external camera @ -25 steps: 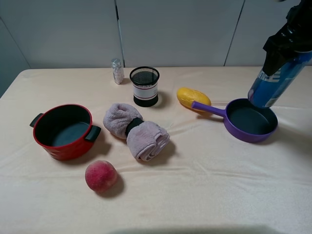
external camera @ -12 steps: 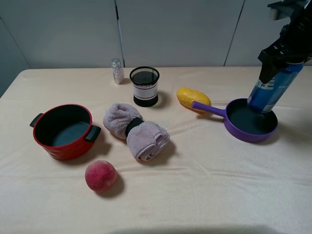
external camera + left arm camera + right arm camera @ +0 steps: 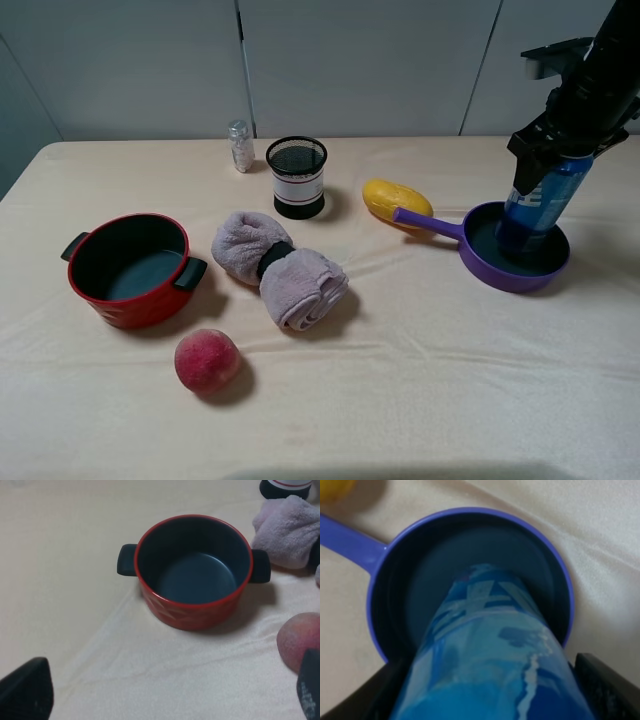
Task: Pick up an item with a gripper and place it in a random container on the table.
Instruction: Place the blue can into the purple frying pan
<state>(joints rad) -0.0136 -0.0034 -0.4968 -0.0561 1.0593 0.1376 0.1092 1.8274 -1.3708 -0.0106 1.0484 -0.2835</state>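
Pale grey wall panels (image 3: pixel 360 60) behind, dark vert. seams (image 3: pixel 243 60), soft even light

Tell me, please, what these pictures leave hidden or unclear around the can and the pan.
- Blue can base: the pan rim hides it in the exterior view, the can's own body in the right wrist view; contact with the pan floor cannot be told.
- Can top: covered by the right gripper.
- Left gripper: only two dark fingertips, cut by the left wrist picture's edges.
- Shaker bottle: too small to read.
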